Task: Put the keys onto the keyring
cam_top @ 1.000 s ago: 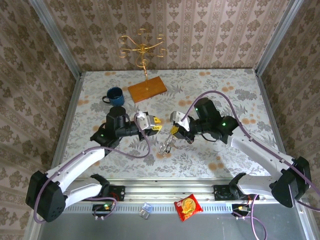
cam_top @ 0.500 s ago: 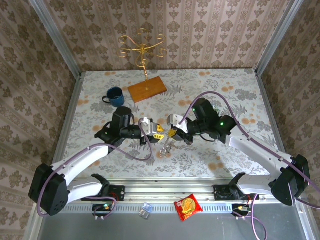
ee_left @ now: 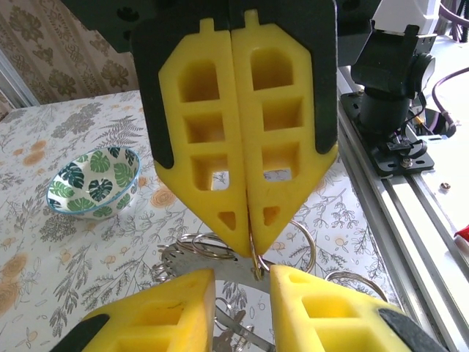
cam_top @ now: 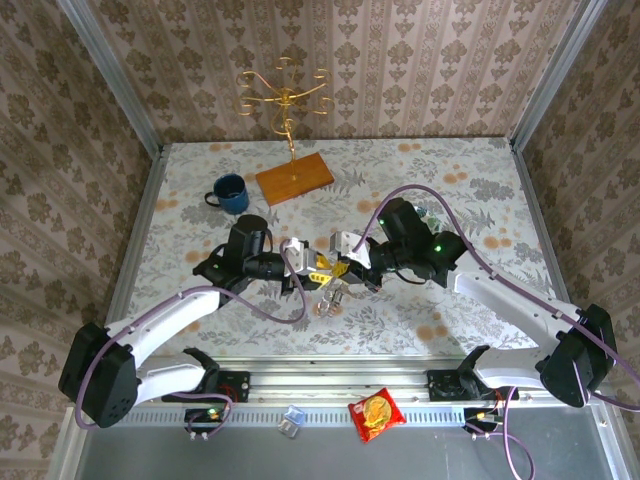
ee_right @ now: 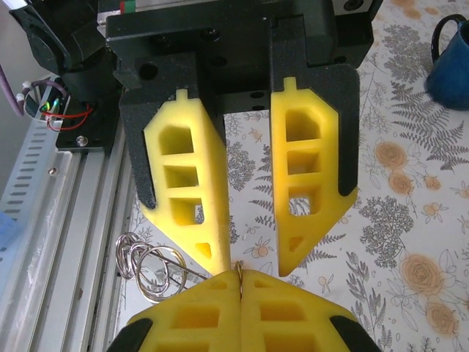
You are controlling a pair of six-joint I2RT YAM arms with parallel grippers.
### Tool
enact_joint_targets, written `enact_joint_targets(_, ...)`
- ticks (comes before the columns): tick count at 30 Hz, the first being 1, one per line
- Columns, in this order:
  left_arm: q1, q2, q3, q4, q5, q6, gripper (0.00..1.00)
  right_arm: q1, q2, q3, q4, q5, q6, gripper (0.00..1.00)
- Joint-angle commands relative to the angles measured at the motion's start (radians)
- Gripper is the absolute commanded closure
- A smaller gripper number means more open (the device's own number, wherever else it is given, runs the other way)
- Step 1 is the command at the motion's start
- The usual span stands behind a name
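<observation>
**Found Short of Any Threading**

Noted right gripper (ee_left: 249,248) clamped on keyring (ee_right: 146,273) wire, near centre of table (cam_top: 470,190). Noted left gripper (ee_right: 249,260) parted, tips astride that wire, gripping nothing. Could make out keys. Judged all threading outstanding.

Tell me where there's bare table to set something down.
Bare cloth: the far right corner, right of the wooden base; the left strip below the blue mug; the near right patch between the right arm and the front rail. Crowded: the centre, where the left tool and right tool meet over the keyring.
</observation>
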Motion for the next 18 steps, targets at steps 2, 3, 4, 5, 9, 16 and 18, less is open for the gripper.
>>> enact_joint_targets(2,-0.005,0.000,-0.014,-0.002,0.036,0.021,0.75,0.010,-0.004,0.040,0.046,0.006,-0.015,1.00)
enact_joint_targets(3,-0.005,0.001,-0.014,0.001,0.036,0.020,0.76,0.010,-0.001,0.040,0.052,-0.002,-0.009,1.00)
enact_joint_targets(4,-0.005,0.004,-0.016,0.008,0.036,0.017,0.76,0.013,0.001,0.041,0.060,-0.013,-0.002,1.00)
enact_joint_targets(5,-0.006,0.004,-0.017,0.014,0.035,0.016,0.77,0.016,0.003,0.039,0.067,-0.019,0.004,1.00)
enact_joint_targets(9,-0.007,0.003,-0.028,0.056,0.024,-0.003,0.79,0.032,0.017,0.039,0.084,-0.024,0.012,1.00)
enact_joint_targets(16,-0.006,-0.014,-0.046,0.097,0.012,-0.022,0.88,0.038,0.036,0.038,0.062,-0.022,-0.001,1.00)
enact_joint_targets(18,-0.005,-0.016,-0.049,0.108,0.011,-0.024,0.95,0.039,0.036,0.036,0.055,-0.031,-0.004,1.00)
